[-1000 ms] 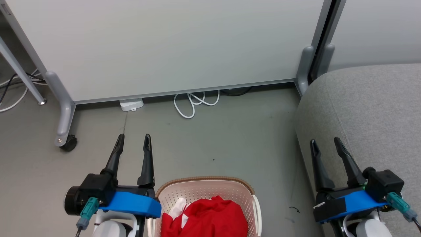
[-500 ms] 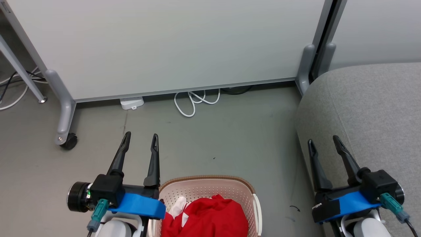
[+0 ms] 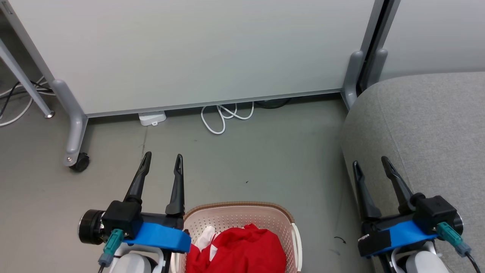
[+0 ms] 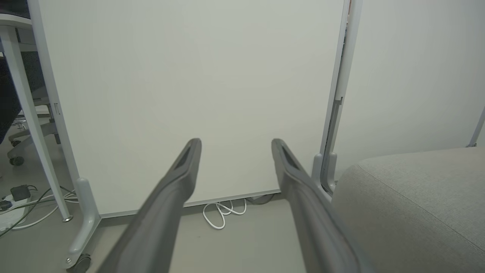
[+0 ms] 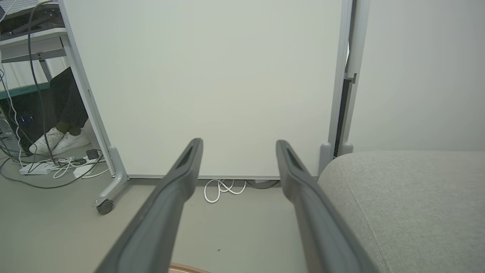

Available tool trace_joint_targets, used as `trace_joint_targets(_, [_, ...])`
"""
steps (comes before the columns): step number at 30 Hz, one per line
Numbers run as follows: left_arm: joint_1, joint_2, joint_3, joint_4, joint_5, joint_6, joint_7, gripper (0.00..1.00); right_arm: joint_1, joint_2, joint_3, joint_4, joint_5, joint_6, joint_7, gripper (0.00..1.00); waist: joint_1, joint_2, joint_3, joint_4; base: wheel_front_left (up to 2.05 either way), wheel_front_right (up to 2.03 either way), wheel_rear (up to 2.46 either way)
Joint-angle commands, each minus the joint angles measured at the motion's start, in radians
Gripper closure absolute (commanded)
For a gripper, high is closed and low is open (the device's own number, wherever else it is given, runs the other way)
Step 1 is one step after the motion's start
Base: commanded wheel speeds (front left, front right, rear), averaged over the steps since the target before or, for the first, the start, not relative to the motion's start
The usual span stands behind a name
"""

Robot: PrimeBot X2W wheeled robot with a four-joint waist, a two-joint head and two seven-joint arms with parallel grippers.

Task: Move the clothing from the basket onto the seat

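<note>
Presently, the left gripper (image 3: 163,155) is hovering with its fingers spread and nothing between them, just beside the left rim of the basket (image 3: 238,205). The right gripper (image 3: 370,161), likewise parted and empty, is hanging well to the basket's right, overlapping the rounded edge of the seat (image 3: 428,125). The basket is sitting between both arms, with the red clothing (image 3: 242,246) lying heaped inside. Bare floor (image 3: 265,163) is lying open beyond the basket, running up to the lower edge of the partition (image 3: 189,53), where a white cable (image 3: 223,117) is lying coiled.
</note>
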Motion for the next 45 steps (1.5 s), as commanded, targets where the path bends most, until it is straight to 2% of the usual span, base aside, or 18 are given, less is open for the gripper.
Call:
trace_joint_targets(1, [-0.009,0.003,0.001,0.002,-0.006,-0.004,-0.005,0.00,-0.011,-0.006,0.002,0.002,0.008,0.002,-0.006,0.00,0.0000,0.0000,0.000,0.000,0.00,0.00,0.00])
trace_joint_targets(15, [-0.015,0.003,0.000,0.012,-0.017,-0.008,-0.005,0.00,-0.017,-0.006,0.007,0.003,0.030,0.002,-0.005,0.00,0.0000,0.0000,0.005,0.000,0.00,0.00,0.00])
trace_joint_targets(28, [-0.146,0.014,-0.062,0.141,0.027,-0.060,-0.004,0.00,-0.072,-0.006,0.016,-0.032,0.020,0.002,-0.005,0.00,0.0000,0.0000,0.106,-0.029,0.00,0.00,0.00])
trace_joint_targets(34, [-0.242,0.043,-0.136,0.249,0.035,-0.070,-0.004,0.00,-0.112,-0.006,0.020,-0.054,0.016,0.002,-0.005,0.00,0.0000,0.0000,0.189,-0.058,0.00,0.00,0.00])
trace_joint_targets(45, [-0.417,0.110,-0.410,0.460,-0.064,-0.068,-0.004,0.00,-0.191,-0.005,0.037,-0.086,0.013,0.002,-0.005,0.00,0.0000,0.0000,0.342,-0.113,0.00,0.00,0.00])
